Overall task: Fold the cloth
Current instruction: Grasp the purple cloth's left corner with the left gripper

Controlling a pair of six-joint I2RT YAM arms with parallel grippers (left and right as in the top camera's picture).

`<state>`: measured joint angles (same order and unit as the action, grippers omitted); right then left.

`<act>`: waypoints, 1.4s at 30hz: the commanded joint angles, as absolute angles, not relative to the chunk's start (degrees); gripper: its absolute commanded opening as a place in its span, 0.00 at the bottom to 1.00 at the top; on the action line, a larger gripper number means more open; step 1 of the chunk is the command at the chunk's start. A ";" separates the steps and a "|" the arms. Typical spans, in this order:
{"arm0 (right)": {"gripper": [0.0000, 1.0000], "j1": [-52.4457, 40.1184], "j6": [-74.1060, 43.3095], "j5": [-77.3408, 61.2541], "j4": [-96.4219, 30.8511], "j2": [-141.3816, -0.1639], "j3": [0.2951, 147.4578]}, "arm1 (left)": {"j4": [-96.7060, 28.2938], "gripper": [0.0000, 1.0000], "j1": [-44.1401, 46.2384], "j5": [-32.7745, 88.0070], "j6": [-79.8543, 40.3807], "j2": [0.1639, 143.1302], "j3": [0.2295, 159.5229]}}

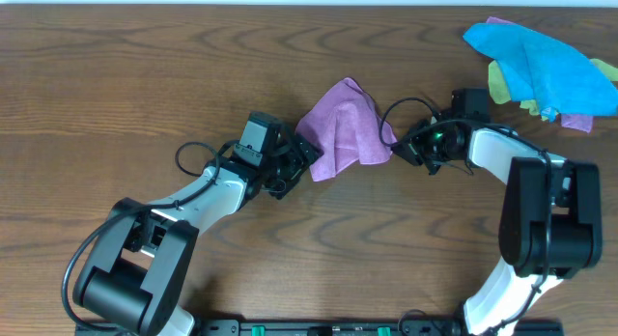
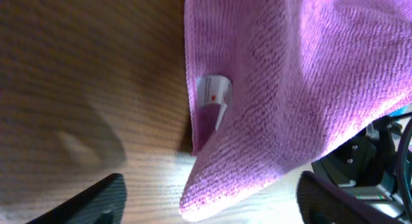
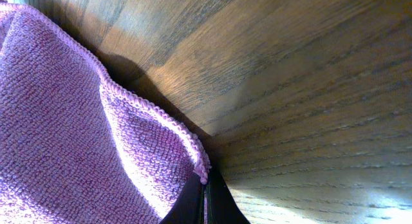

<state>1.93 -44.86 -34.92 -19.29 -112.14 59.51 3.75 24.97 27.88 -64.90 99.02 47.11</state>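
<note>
The lilac cloth [image 1: 345, 124] is bunched up into a peak at mid-table, lifted on its right side. My right gripper [image 1: 398, 143] is shut on the cloth's right edge. In the right wrist view the hem of the cloth [image 3: 64, 121] runs down into the closed fingertips [image 3: 193, 205]. My left gripper [image 1: 301, 160] is at the lower left corner of the cloth and is open. Seen from the left wrist, a pointed corner of the cloth [image 2: 302, 76] with a white label [image 2: 212, 95] hangs between the two wide-apart fingers [image 2: 96, 201], touching neither.
A pile of other cloths [image 1: 541, 70], bright blue over yellow-green and purple, lies at the back right corner. Bare wooden table [image 1: 145, 75] surrounds the arms. The right arm's base [image 1: 546, 220] stands at the front right.
</note>
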 commanded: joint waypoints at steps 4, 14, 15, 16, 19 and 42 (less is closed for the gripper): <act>0.01 1.54 -45.15 -31.55 -20.32 -115.42 57.41 | 5.69 0.79 25.17 24.95 -64.99 99.35 46.87; 0.01 1.54 -45.17 -31.57 -20.32 -115.42 57.41 | 7.05 0.78 27.16 24.97 -64.99 101.14 46.87; 0.01 1.54 -45.15 -31.55 -20.34 -115.42 57.41 | 7.84 0.79 27.53 25.08 -65.01 101.78 46.87; 0.01 1.54 -45.15 -31.55 -20.34 -115.42 57.41 | 8.43 0.78 27.83 25.10 -65.25 102.28 46.87; 0.01 1.52 -45.15 -32.01 -20.36 -115.42 57.41 | 9.54 0.73 28.12 25.54 -66.06 103.92 46.87; 0.01 1.54 -40.71 -33.56 -22.48 -114.04 57.41 | 12.49 0.06 21.98 37.28 -61.41 102.61 47.42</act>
